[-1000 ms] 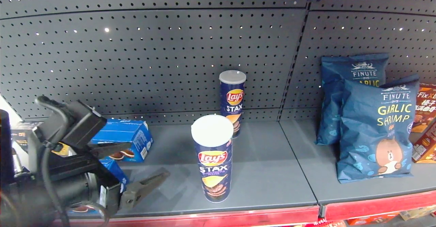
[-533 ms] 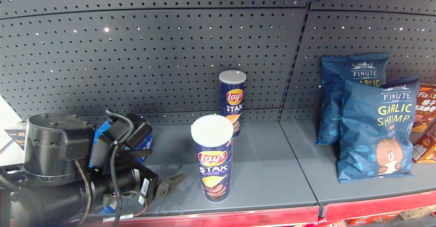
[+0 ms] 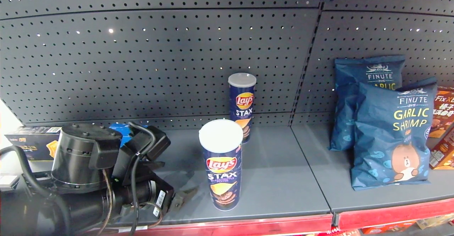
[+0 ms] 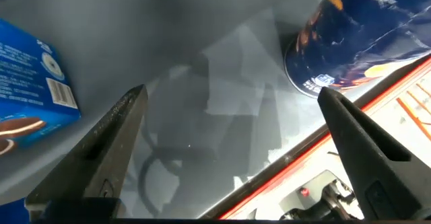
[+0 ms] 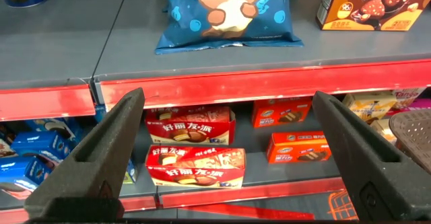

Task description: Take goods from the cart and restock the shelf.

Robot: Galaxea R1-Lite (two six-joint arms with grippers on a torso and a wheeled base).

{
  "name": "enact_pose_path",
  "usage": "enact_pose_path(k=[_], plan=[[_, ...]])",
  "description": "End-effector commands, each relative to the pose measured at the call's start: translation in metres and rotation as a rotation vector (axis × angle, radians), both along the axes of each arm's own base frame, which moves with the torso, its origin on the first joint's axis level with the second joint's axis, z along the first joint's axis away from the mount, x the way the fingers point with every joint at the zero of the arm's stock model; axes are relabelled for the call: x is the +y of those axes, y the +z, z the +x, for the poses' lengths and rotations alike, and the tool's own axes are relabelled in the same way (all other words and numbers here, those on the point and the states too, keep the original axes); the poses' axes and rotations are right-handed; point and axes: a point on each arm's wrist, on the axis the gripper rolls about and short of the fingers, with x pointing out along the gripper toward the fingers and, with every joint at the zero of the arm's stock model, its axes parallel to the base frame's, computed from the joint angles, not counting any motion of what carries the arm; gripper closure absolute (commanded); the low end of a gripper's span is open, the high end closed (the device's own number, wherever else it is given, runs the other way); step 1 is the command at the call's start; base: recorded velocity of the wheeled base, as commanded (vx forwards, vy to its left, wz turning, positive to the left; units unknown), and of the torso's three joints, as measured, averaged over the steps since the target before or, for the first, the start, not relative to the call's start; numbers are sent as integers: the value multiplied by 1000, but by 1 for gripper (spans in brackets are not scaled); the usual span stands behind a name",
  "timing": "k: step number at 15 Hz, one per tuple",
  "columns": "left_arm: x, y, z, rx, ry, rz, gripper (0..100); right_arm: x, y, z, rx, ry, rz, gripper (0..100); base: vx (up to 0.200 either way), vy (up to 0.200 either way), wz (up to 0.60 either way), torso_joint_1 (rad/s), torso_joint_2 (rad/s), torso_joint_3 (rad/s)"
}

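Down at the seven o'clock corner of the shelf (image 3: pixel 276 179), the left gripper (image 4: pixel 230 93) hung spread wide and empty, with the front chips can (image 3: pixel 221 165) upright just beside it at its three o'clock and a blue cookie box (image 4: pixel 27 83) near its other finger. A second can (image 3: pixel 242 105) stood at twelve o'clock behind the first. The right gripper (image 5: pixel 229 95), likewise spread, held nothing.

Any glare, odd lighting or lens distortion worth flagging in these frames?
Head view: seams of the pegboard back panel bow, a wide-angle distortion, and bright points shine through its holes. Left wrist view: pale angular reflections patch the shelf under the open left claw. Right wrist view: light falls evenly across the bear-printed snack bag.
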Motion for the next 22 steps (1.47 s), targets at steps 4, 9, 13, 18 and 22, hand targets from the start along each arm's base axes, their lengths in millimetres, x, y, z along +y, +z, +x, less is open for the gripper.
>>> enact_pose_path(k=[4, 9, 13, 18, 22], plan=[[0, 0, 0, -2, -1, -2, 0, 0, 0, 0, 2, 0, 0, 0, 0, 0, 0, 0, 0, 0], [0, -1, 0, 4, 2, 0, 0, 0, 0, 0, 2, 0, 0, 0, 0, 0, 0, 0, 0, 0], [0, 0, 0, -6, 12, 4, 0, 0, 0, 0, 2, 0, 0, 0, 0, 0, 0, 0, 0, 0], [-6, 2, -2, -12, -15, 0, 0, 0, 0, 0, 0, 0, 0, 0, 0, 0, 0, 0, 0, 0], [-18, 1, -1, -11, -30, 9, 0, 0, 0, 0, 0, 0, 0, 0, 0, 0, 0, 0, 0, 0]])
